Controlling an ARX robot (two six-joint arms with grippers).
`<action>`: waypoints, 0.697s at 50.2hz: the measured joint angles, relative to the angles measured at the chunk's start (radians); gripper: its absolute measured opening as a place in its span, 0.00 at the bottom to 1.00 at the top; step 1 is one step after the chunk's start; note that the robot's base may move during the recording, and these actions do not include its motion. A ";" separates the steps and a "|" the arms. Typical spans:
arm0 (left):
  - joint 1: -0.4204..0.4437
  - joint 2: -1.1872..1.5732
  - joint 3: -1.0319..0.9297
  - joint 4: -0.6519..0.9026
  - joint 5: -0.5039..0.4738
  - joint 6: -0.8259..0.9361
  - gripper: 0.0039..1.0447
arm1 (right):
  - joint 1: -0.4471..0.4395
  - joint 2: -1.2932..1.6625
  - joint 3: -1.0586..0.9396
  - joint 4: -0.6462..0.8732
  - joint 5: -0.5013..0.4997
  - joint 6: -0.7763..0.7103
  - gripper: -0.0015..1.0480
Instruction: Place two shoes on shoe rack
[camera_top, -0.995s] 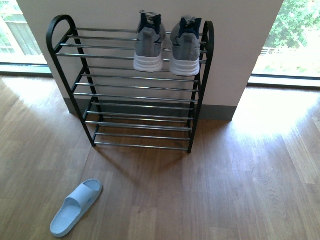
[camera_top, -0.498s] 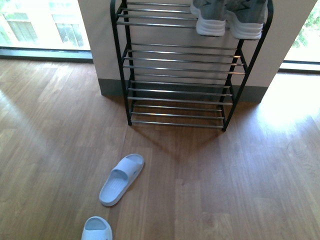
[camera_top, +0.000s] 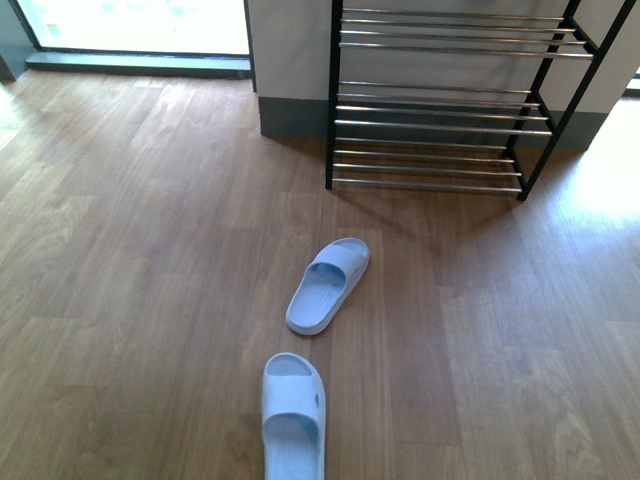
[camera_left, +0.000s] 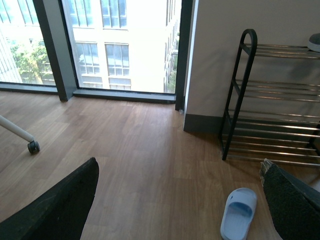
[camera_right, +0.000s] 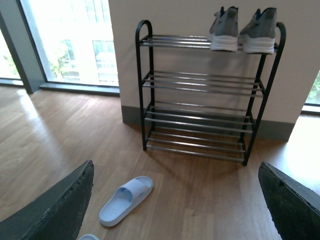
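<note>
Rack (camera_top: 333, 120) on the floor (camera_top: 130, 250), backed against the wall (camera_right: 175, 20); window (camera_top: 140, 20) to its left. Sneakers (camera_right: 224, 30) side by side at the right end of the top shelf. Far slide (camera_top: 328, 284) before the rack; near slide (camera_top: 293, 415) before that, apart, slightly left.

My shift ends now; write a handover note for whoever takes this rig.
Left gripper: open, empty. Right gripper: open, empty.
Done: grey sneakers stand side by side on the shoe rack's top shelf.
Near slide and far slide lie on the floor before the rack, apart.
Left, likely: lift each slide onto a shelf.
</note>
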 joint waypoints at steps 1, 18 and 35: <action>0.000 0.000 0.000 0.000 0.000 0.000 0.91 | 0.000 0.000 0.000 0.000 0.000 0.000 0.91; 0.000 0.000 0.000 0.000 -0.003 0.000 0.91 | -0.001 -0.001 0.000 0.000 -0.004 0.000 0.91; 0.000 0.000 0.000 0.000 -0.001 0.000 0.91 | -0.001 0.000 0.000 0.000 -0.002 0.000 0.91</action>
